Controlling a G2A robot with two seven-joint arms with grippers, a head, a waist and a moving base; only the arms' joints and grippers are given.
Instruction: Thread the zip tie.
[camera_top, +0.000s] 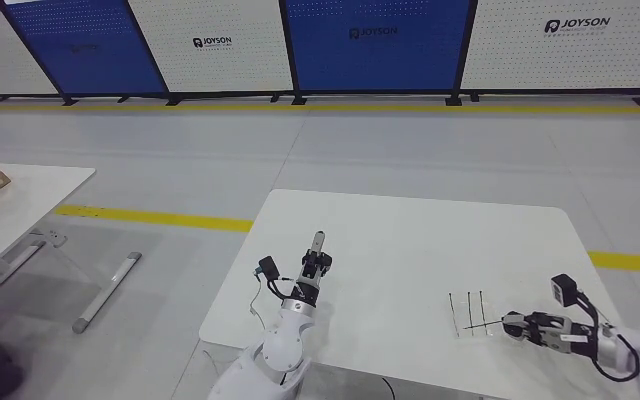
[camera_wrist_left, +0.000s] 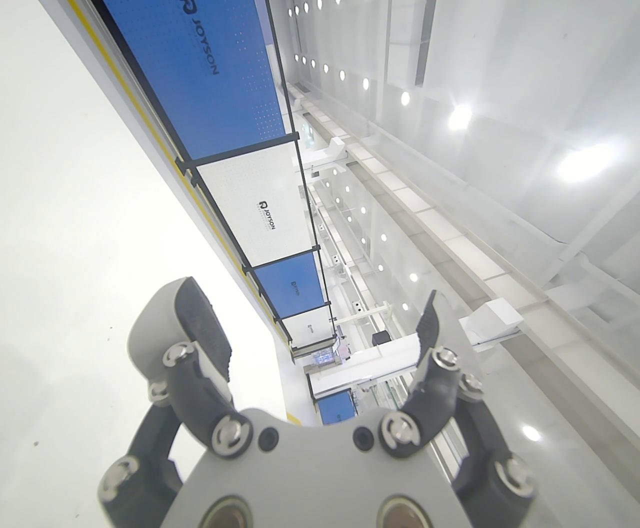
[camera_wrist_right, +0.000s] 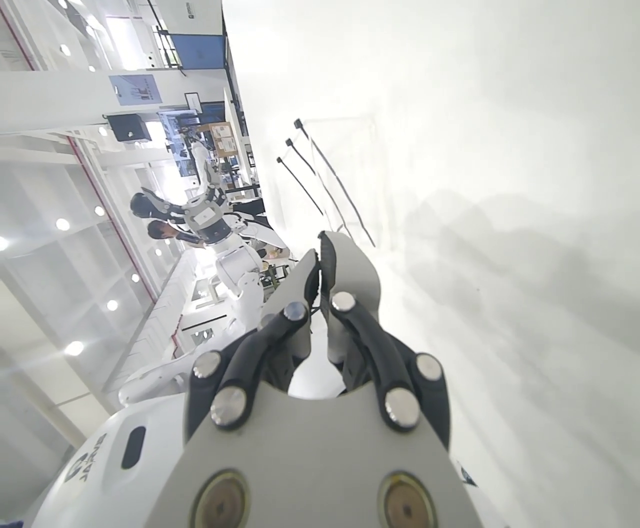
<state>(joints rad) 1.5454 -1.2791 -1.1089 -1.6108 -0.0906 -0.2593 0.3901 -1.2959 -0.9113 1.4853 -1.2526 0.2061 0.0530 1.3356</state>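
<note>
A white rectangular counter (camera_top: 400, 240) stands on grey floor. Left of it sits a second white table (camera_top: 40, 190), with a grey bar (camera_top: 105, 292) lying on the floor between them. A yellow floor stripe (camera_top: 150, 217) runs behind the counter; blue and white perforated panels (camera_top: 375, 45) stand well beyond.

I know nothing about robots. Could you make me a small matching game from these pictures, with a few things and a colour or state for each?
Things:
1. left pincer
2. right pincer
3. zip ties
4. table

Colour or state:
A. white
B. black, lying side by side
C. open
D. shut

Pairs: 1-C, 2-D, 3-B, 4-A.
</note>
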